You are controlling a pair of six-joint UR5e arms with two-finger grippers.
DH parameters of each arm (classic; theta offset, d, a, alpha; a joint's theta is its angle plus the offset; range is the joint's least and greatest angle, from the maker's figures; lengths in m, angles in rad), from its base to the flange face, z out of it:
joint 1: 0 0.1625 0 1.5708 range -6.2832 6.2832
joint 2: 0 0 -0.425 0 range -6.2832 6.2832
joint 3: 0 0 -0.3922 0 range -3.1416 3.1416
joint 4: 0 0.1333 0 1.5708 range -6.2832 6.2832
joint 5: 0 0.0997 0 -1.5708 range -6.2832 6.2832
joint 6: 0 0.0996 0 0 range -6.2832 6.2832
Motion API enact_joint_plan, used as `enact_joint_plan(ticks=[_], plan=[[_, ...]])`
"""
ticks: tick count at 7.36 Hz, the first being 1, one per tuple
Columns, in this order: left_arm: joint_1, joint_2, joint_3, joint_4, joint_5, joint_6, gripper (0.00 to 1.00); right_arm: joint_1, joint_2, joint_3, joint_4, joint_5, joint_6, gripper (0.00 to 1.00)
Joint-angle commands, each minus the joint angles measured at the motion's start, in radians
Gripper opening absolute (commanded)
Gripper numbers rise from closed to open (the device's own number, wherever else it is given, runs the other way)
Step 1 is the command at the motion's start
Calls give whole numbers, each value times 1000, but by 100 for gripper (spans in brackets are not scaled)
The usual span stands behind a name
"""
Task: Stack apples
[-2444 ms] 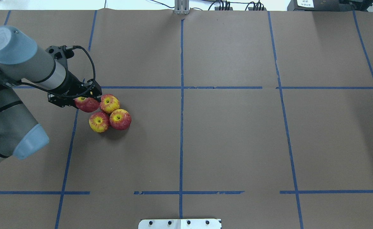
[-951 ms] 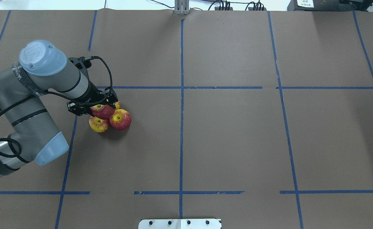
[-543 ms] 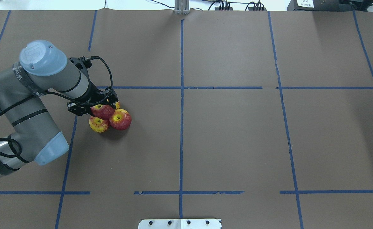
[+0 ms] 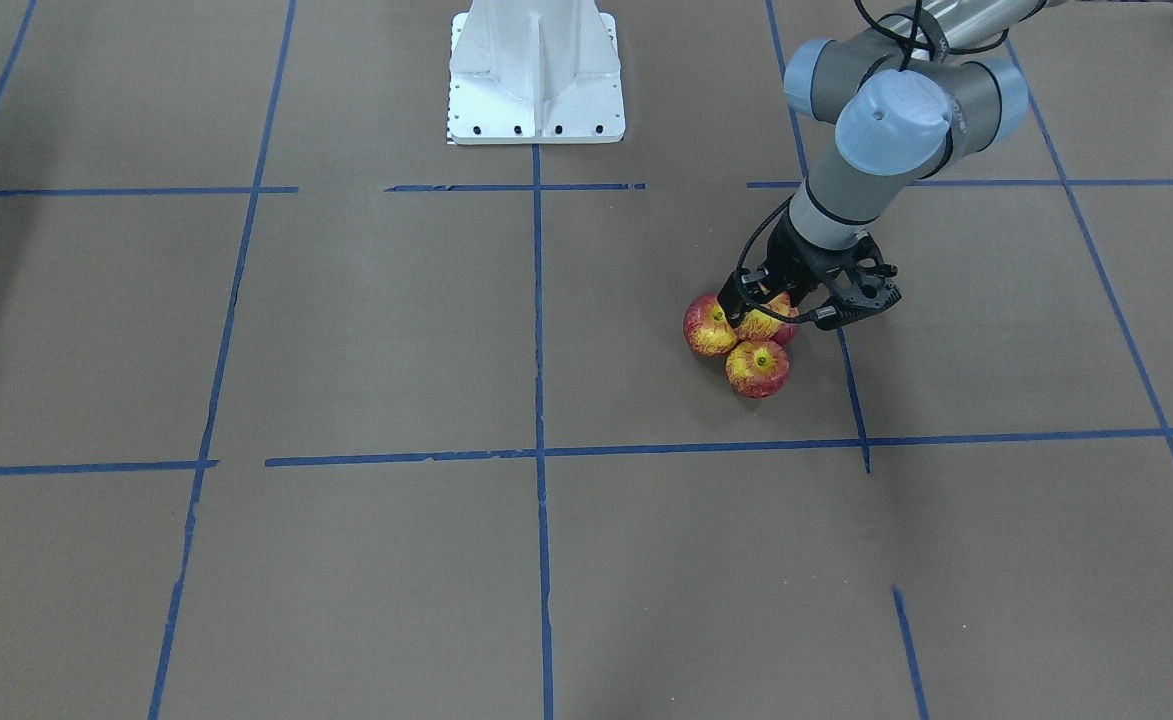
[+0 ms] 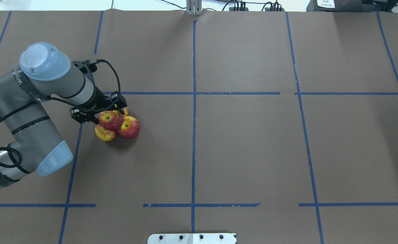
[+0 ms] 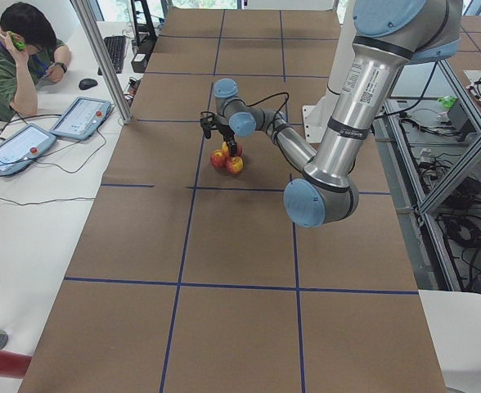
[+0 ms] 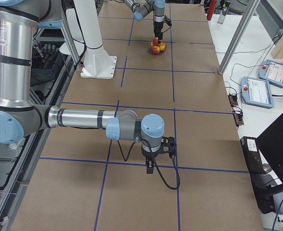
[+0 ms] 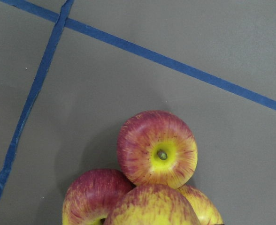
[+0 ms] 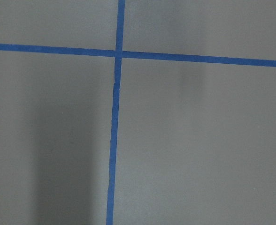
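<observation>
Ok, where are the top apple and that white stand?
top apple [image 5: 111, 119]: overhead view, its upper face.
white stand [image 4: 536, 70]: front-facing view, its centre.

Here's the tally, folks — apples [image 5: 128, 127]: four | arms: two, left arm [image 5: 32, 101] and right arm [image 7: 79, 118] | touchscreen pendants [image 7: 258, 91]: two | operator [image 6: 15, 65]: one | white mounting base [image 4: 536, 70]: one | black monitor [image 7: 278, 142]: one
</observation>
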Motion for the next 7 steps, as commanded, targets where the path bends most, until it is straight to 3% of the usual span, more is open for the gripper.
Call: enact_joint_plan(ticks=[1,3,4,6,7], plan=[[-18,1,-12,0,1,-9,100,0,0,0,0,0,0,100],[-47,1,-15,0,53,-130,100,0,0,0,0,0,0,100],[-79,7,-44,0,56,-85,100,0,0,0,0,0,0,100],[-201,62,-122,8,38,201,100,0,0,0,0,0,0,100],[-258,114,-119,9,-36,373,100,0,0,0,0,0,0,100]])
